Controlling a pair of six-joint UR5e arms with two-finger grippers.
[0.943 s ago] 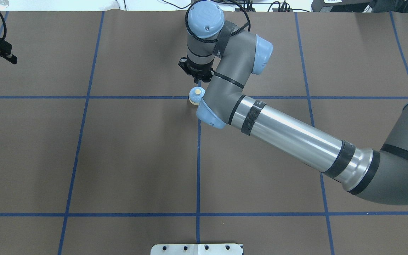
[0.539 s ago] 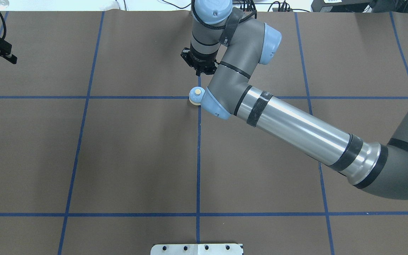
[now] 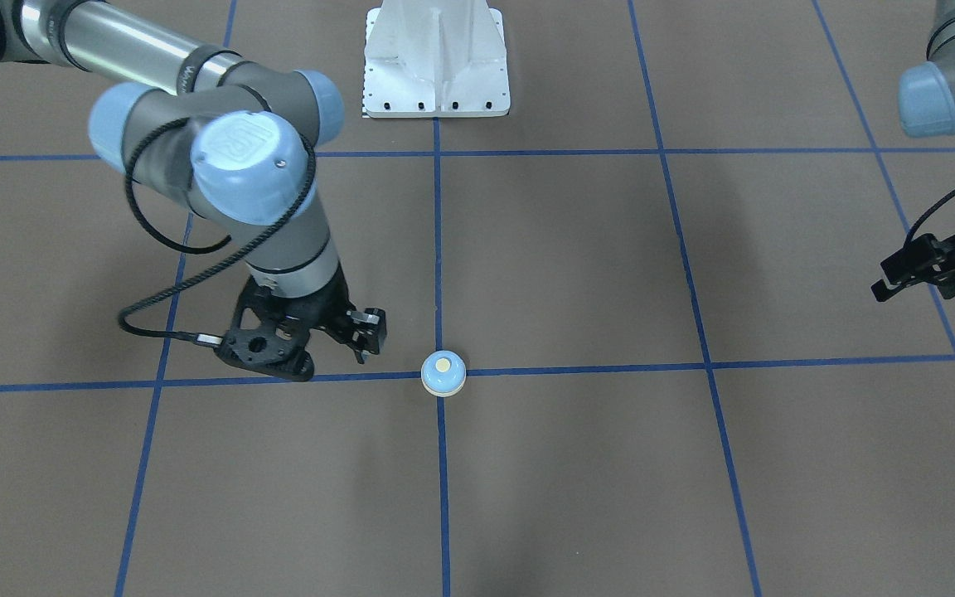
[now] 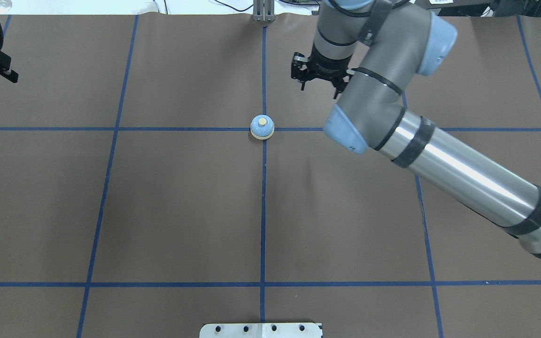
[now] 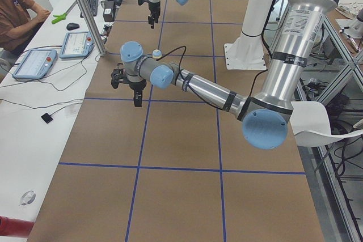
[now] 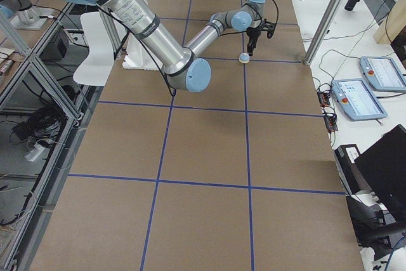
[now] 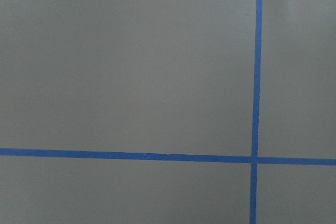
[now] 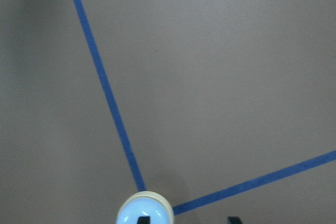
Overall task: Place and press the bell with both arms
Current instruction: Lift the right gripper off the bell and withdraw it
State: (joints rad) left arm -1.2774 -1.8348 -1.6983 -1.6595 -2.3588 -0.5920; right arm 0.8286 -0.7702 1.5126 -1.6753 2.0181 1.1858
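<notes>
The light-blue bell (image 4: 262,127) with its cream button stands upright on the crossing of two blue tape lines at the table's middle. It also shows in the front-facing view (image 3: 443,373) and at the bottom edge of the right wrist view (image 8: 144,211). My right gripper (image 4: 320,87) is open and empty, raised above the table, a short way to the right of the bell and a little beyond it; it shows in the front-facing view too (image 3: 368,336). My left gripper (image 3: 900,283) hangs far off at the table's left end, looks open and holds nothing.
The brown mat carries a grid of blue tape lines (image 4: 111,129). The white pedestal base (image 3: 436,58) stands at the robot's edge. An operator (image 5: 17,9) and control tablets (image 5: 34,63) are along the far side of the table.
My right arm has swung away to the right and lifted, so the bell stands uncovered and alone on the tape crossing. The bell has not moved. The left gripper shifted slightly.
</notes>
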